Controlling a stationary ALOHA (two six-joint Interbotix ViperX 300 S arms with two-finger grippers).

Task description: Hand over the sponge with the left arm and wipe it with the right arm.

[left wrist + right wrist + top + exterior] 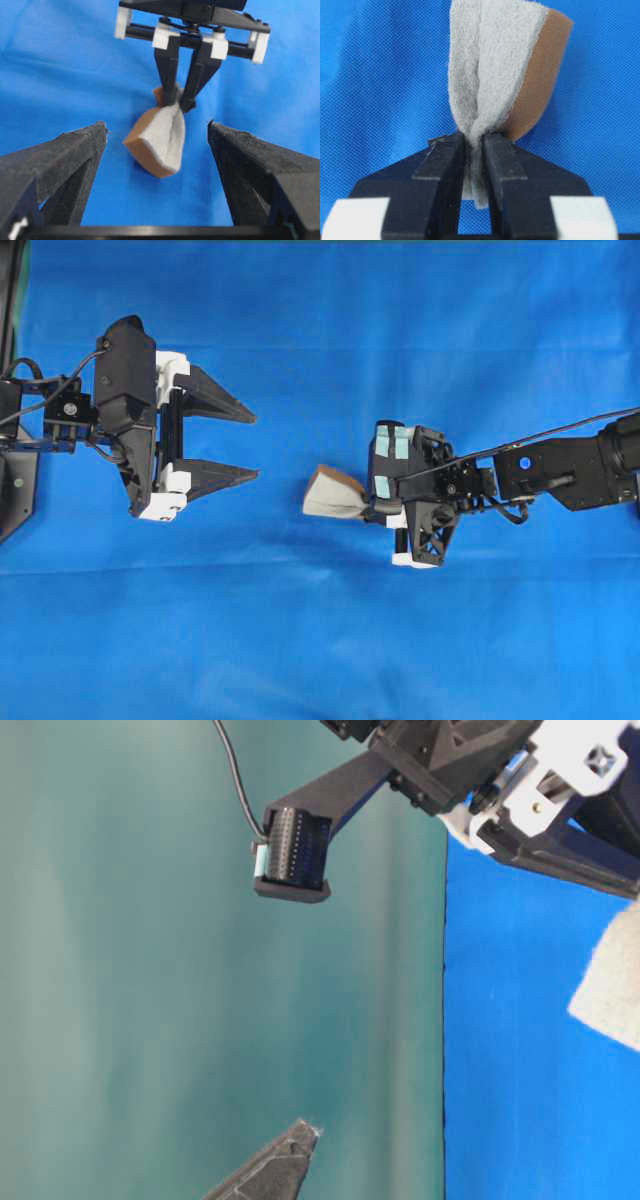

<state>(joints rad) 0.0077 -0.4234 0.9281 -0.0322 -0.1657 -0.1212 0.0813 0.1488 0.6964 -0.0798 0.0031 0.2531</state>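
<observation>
From overhead, the left arm (120,405) sits at the left of the blue cloth (320,640), its left gripper (255,445) pointing toward the middle with the two black fingers spread wide and nothing between them. The right arm (560,470), with pale teal patches on its housing, reaches in from the right; its right gripper (362,508) is clamped on one end of the sponge (328,495), which sticks out toward the left gripper and is clear of it, with bare cloth between the two.

At table level, the view is turned on its side: the teal backdrop (200,970) fills the left part and the blue cloth the right. Part of the right arm's black and white hardware crosses the top, a pale corner of the sponge shows at the right edge, and one black fingertip (285,1155) pokes in at the bottom; how the jaws stand cannot be told here.

From the left wrist, the two left fingers (65,160) frame the picture far apart. Between and beyond them the sponge hangs, pale grey face and orange-brown layer both visible, pinched at its top by the right gripper's closed fingers.

From the right wrist, the right fingers (445,170) squeeze the sponge's near end so that the grey layer folds into a crease, the brown layer flaring to the right above the cloth
</observation>
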